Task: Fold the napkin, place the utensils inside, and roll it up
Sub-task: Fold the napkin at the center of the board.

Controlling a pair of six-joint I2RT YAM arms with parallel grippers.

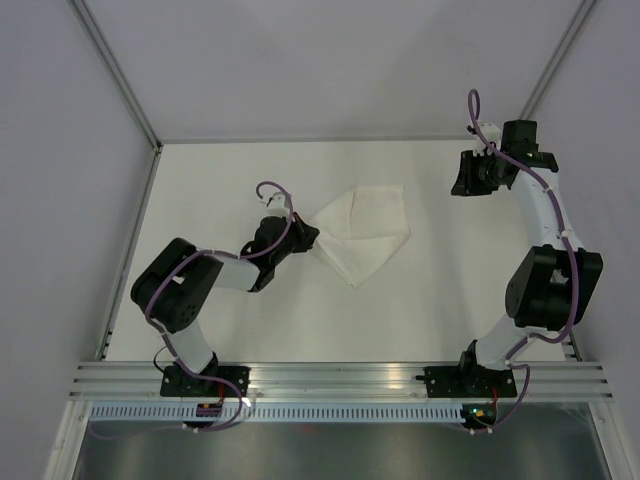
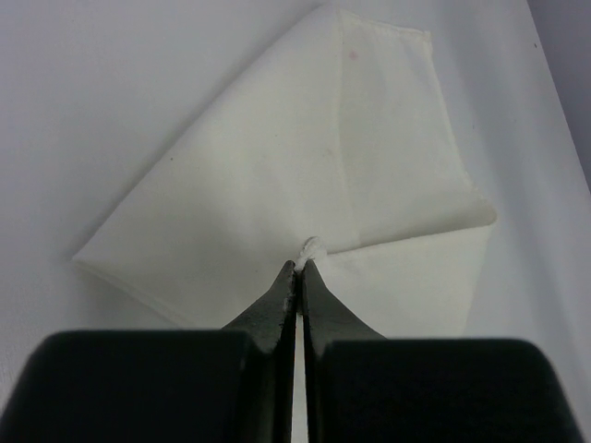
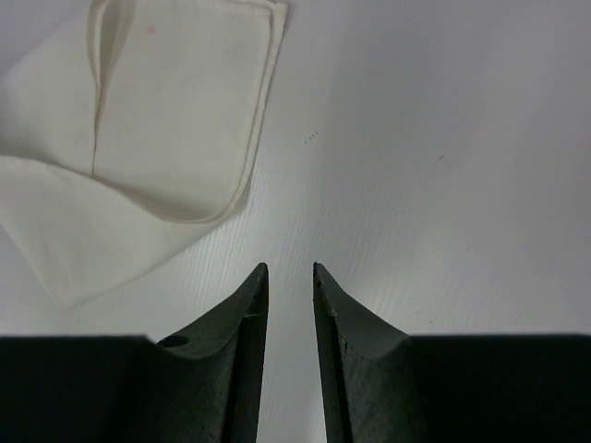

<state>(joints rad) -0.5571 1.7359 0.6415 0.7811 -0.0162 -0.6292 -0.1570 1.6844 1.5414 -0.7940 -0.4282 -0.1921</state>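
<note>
Napkin (image 1: 362,232) is lying folded on the table (image 1: 250,320) in the top view, with the left gripper (image 1: 308,238) touching its left corner and the right gripper (image 1: 465,173) hanging well apart to its right.
Left wrist view: left gripper (image 2: 300,266) is pinching a napkin (image 2: 305,157) corner, fingers pressed together.
Right wrist view: right gripper (image 3: 289,269) is standing slightly spread, gripping nothing, with the napkin (image 3: 175,120) lying beyond its left finger.

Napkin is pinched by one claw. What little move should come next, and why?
Probably the left gripper should draw its pinched corner a little outward to the left, then let go: it is shut on that corner, the napkin lies only partly folded, and the right gripper hangs open, apart.
</note>
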